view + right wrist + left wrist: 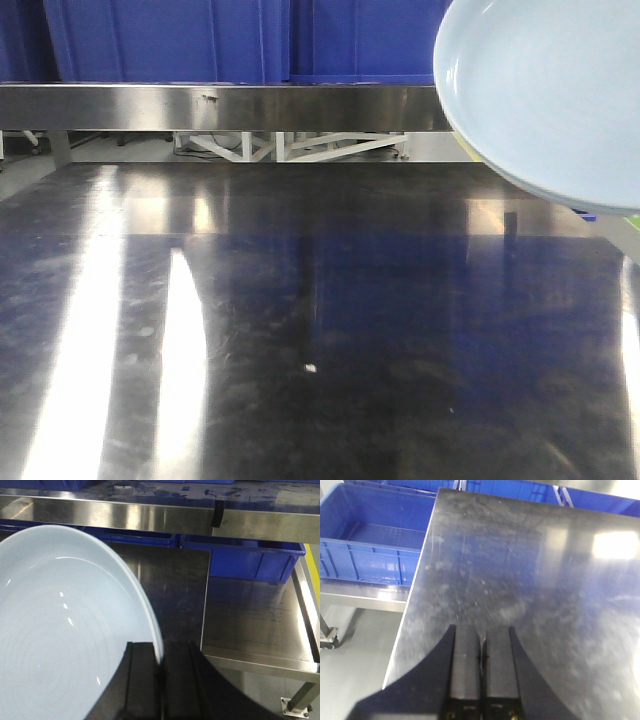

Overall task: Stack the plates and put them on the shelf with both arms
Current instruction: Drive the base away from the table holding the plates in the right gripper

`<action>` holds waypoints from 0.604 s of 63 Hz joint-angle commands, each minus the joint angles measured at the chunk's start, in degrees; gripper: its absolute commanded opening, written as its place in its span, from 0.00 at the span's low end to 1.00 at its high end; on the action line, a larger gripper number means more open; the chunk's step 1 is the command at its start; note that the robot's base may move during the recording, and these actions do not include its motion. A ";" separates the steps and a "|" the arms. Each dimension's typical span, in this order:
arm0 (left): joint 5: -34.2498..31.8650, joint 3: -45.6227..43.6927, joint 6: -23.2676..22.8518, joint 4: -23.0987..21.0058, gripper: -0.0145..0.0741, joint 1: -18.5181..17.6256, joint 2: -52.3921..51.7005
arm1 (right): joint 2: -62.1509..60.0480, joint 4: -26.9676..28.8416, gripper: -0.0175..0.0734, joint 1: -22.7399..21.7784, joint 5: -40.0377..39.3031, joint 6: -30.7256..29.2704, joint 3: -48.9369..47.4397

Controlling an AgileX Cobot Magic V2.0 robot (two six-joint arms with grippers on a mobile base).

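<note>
A large pale blue-white plate (pixel 55 630) fills the left of the right wrist view, lifted and tilted above the steel table. My right gripper (pixel 160 652) is shut on the plate's rim, one finger inside the plate and one outside. The same plate (pixel 550 95) hangs at the top right of the front view, where neither arm shows. My left gripper (pixel 482 635) is shut with nothing between its fingers, low over the table's left edge. I see only this one plate.
The dark reflective steel table (pixel 300 330) spans the front view. A steel shelf rail (pixel 200 105) runs across the back, with blue crates (pixel 180 40) behind it. A blue crate (pixel 365 545) sits left of the table; a lower steel shelf (pixel 255 625) lies to the right.
</note>
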 commanded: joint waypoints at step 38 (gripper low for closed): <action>-4.31 -1.68 -0.24 -0.27 0.26 -0.51 0.07 | -0.40 0.06 0.25 -0.40 -5.77 -0.28 -1.85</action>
